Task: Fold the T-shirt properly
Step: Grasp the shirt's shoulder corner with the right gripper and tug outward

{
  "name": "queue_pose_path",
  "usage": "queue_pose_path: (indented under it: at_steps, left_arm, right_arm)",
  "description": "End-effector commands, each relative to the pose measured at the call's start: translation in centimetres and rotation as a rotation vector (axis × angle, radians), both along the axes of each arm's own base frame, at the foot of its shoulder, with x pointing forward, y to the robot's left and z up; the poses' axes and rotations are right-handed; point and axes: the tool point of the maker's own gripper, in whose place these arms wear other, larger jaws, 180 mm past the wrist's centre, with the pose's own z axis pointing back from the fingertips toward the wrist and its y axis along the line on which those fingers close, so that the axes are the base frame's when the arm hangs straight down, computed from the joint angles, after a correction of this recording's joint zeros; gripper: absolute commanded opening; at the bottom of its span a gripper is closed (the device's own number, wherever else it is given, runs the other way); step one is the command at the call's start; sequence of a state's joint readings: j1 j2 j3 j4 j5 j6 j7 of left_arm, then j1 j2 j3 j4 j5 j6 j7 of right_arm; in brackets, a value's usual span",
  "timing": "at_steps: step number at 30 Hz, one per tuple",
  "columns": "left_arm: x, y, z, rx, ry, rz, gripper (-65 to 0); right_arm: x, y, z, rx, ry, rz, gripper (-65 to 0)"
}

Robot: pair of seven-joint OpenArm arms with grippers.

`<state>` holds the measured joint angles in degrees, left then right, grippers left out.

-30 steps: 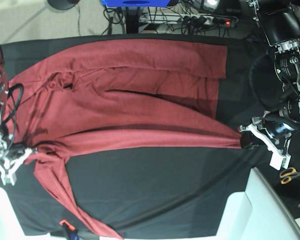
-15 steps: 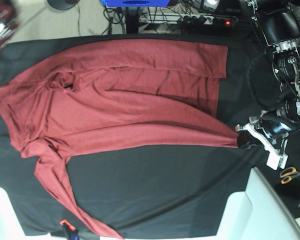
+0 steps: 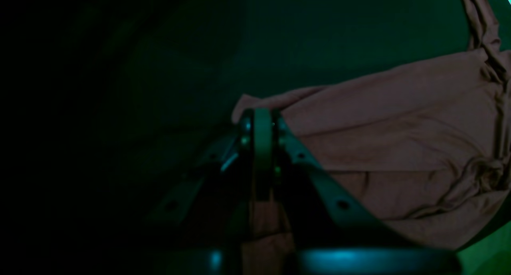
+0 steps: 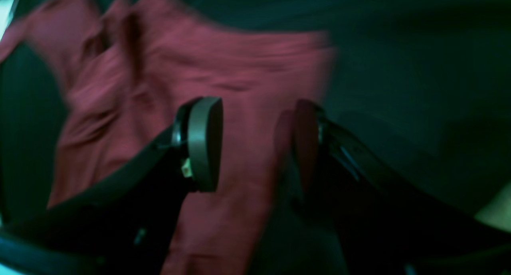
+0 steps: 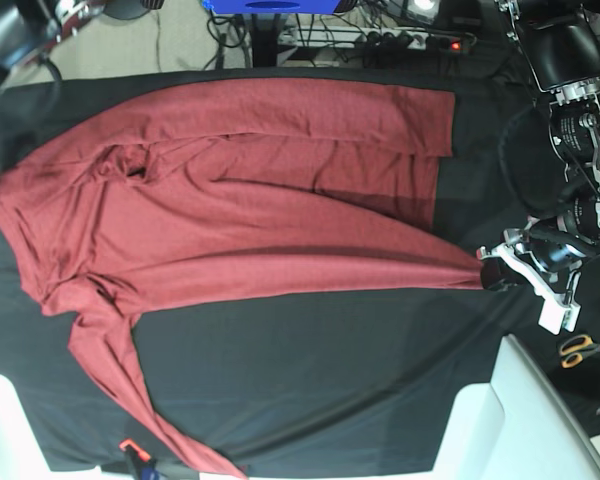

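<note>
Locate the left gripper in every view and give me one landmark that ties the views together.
Base view: left gripper at the right edge, mid-height, jaws shut on a stretched corner of the T-shirt.
Left wrist view: left gripper at centre, closed on the T-shirt edge.
Right wrist view: not in it; only the right gripper, jaws apart, above the T-shirt.
Shared landmark: the T-shirt on the black table cover.

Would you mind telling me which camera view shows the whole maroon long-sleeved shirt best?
The base view: the maroon long-sleeved shirt lies spread over the black table cover from hem to sleeves. The left wrist view shows much of it, but dimly, with a corner pinched in the left pincer; the right wrist view gives a blurred patch.
</note>
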<state>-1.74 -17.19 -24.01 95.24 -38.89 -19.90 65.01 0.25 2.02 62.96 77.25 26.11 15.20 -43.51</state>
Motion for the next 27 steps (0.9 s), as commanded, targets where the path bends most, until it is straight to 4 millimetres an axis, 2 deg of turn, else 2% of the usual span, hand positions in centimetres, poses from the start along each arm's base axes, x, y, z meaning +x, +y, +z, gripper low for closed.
queue_pose_path:
  at_steps: [1, 6, 13, 15, 18, 24, 27]
  left_arm:
    - [0.9, 0.4, 1.6, 0.012, -0.056, -0.005, -65.0]
    - [0.9, 0.4, 1.6, 0.015, -0.054, -0.009, -65.0]
    - [0.9, 0.4, 1.6, 0.015, -0.055, -0.008, -65.0]
    - [0.9, 0.5, 1.6, 0.017, -0.055, -0.008, -65.0]
    - [0.9, 0.6, 1.6, 0.022, -0.052, -0.010, -65.0]
    - [0.8, 0.7, 1.5, 0.022, -0.050, -0.007, -65.0]
    - [0.7, 0.8, 1.2, 0.017, -0.040, -0.001, -65.0]
  right_arm:
    - [0.5, 0.3, 0.3, 0.004, -0.029, 0.002, -37.8]
    - [-0.7, 0.5, -0.6, 0.021, 0.000, -0.005, -37.8]
    - [-1.7, 2.6, -4.5, 0.141, 0.056, -0.007, -37.1]
    - [-1.5, 2.5, -4.9, 0.154, 0.061, 0.004, -37.1]
    - [-0.8, 3.5, -5.4, 0.172, 0.072, 0.045, -36.8]
    - [0.3, 4.7, -4.7, 0.142, 0.015, 0.183, -21.2]
    - [0.2, 4.8, -4.7, 0.144, 0.014, 0.184, -19.2]
